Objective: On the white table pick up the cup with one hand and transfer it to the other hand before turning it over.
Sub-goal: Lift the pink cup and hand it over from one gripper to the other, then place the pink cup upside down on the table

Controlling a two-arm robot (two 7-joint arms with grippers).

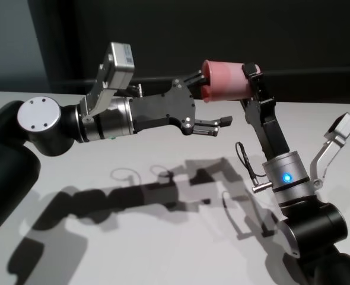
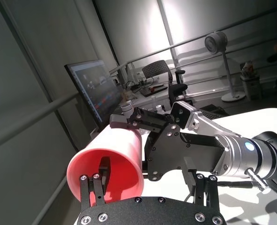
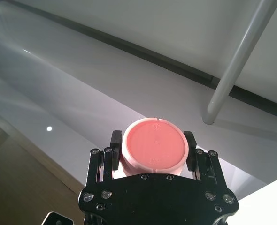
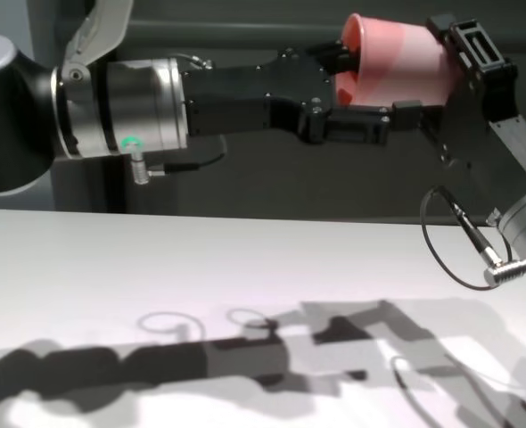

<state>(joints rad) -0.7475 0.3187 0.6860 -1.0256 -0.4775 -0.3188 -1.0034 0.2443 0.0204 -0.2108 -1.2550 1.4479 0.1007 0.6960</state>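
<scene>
The pink cup (image 1: 225, 82) is held on its side high above the white table (image 1: 163, 237), its mouth facing my left arm. My right gripper (image 1: 246, 83), the one with the blue wrist light, is shut on the cup's base end. The right wrist view shows the cup's base (image 3: 155, 145) between the two fingers (image 3: 115, 140). My left gripper (image 1: 212, 100), with the green wrist light, is open. Its upper finger (image 2: 104, 171) reaches into the cup's mouth (image 2: 110, 159), and its lower finger (image 1: 222, 122) hangs free below the cup.
Both arms stretch over the table's middle and their shadows lie on the tabletop (image 4: 156, 267). A thin black cable (image 1: 246, 163) loops off my right wrist. A dark wall stands behind the table. A monitor (image 2: 89, 91) and an office chair (image 2: 157, 72) are far off.
</scene>
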